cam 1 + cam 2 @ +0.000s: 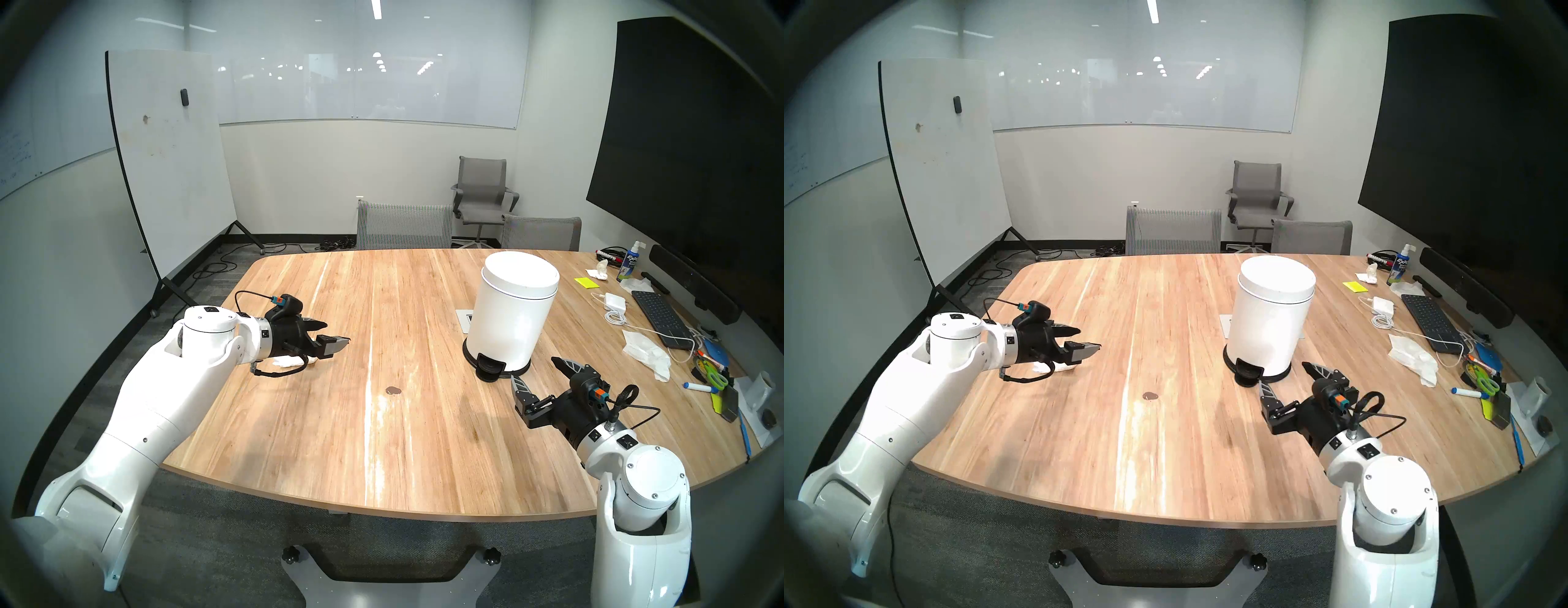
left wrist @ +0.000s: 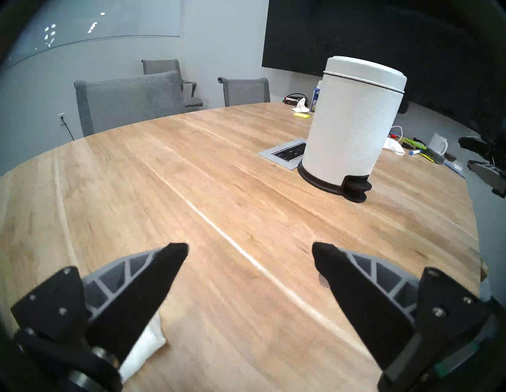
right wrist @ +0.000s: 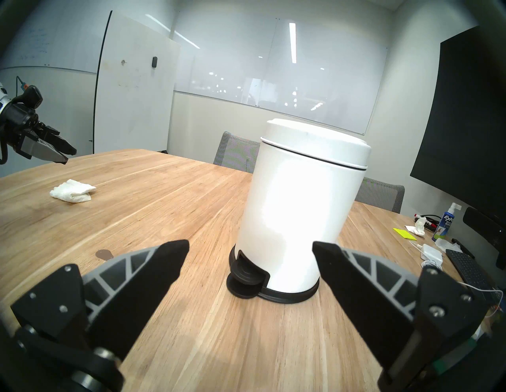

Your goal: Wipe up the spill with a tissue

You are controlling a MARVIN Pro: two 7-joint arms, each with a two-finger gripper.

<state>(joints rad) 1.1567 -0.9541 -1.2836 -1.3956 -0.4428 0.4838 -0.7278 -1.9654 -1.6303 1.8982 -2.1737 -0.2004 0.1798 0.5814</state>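
Observation:
The spill (image 1: pixel 393 390) is a small dark brown blot on the wooden table (image 1: pixel 297 446), near its middle; it also shows in the right wrist view (image 3: pixel 104 254). A crumpled white tissue (image 1: pixel 292 361) lies on the table at the left, partly hidden under my left gripper (image 1: pixel 336 333). That gripper is open and empty and is moving well above the tissue (image 2: pixel 145 347), which lies under its left finger. My right gripper (image 1: pixel 533 368) is open and empty. It hovers well above the table in front of the white pedal bin (image 1: pixel 513 314).
The closed pedal bin (image 3: pixel 301 219) stands right of centre. A keyboard (image 1: pixel 659 314), loose tissues (image 1: pixel 645 352), a spray bottle (image 1: pixel 628 265), markers and cables clutter the right edge. A grey power panel (image 2: pixel 287 153) sits beside the bin. Chairs (image 1: pixel 403 225) stand at the far edge.

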